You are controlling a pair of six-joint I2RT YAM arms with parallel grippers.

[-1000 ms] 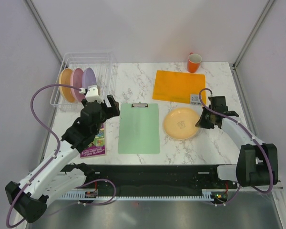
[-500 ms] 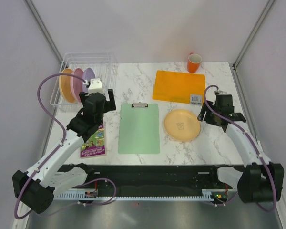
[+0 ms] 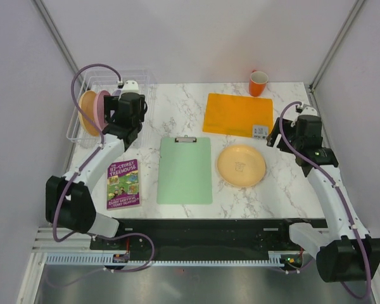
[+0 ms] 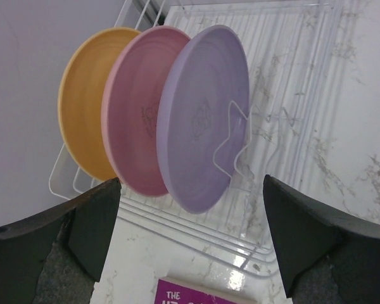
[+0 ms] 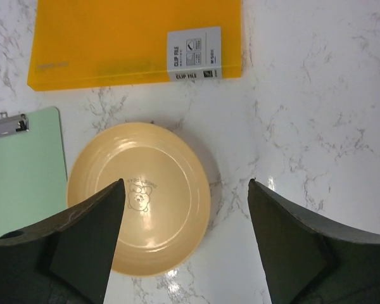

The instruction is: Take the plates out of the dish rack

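Note:
The white wire dish rack (image 3: 142, 85) stands at the back left, and three plates stand on edge in it. In the left wrist view they are yellow-orange (image 4: 82, 126), pink (image 4: 133, 107) and lilac (image 4: 202, 114), leaning between the rack's wires (image 4: 291, 76). My left gripper (image 3: 129, 107) hovers open just in front of the lilac plate, its jaws (image 4: 190, 190) wide apart with nothing between them. Another yellow-orange plate (image 3: 240, 164) lies flat on the marble table. Open and empty, my right gripper (image 3: 284, 132) hangs above that plate's right edge (image 5: 139, 199).
A green clipboard (image 3: 185, 171) lies at the centre of the table. Behind the flat plate is an orange clip file (image 3: 237, 114). An orange mug (image 3: 258, 82) stands at the back. A purple book (image 3: 123, 183) lies in front of the rack.
My right gripper has opened and risen from the right edge of the yellow-orange plate on the table. My left arm has swung back toward the rack, jaws open.

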